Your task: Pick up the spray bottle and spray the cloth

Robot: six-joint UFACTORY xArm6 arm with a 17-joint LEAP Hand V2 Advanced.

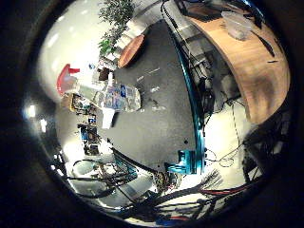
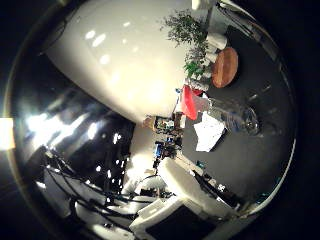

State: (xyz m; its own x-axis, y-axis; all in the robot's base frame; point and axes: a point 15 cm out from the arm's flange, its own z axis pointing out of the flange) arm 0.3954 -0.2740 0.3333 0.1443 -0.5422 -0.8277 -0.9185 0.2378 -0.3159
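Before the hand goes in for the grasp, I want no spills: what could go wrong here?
The clear spray bottle with its red trigger head stands upright on the dark mat, away from the palm; a sideways nudge could tip it. The white cloth lies a little behind the bottle, so closing fingers might snag or drag it. The wooden disc behind leaves plenty of room for overshoot.
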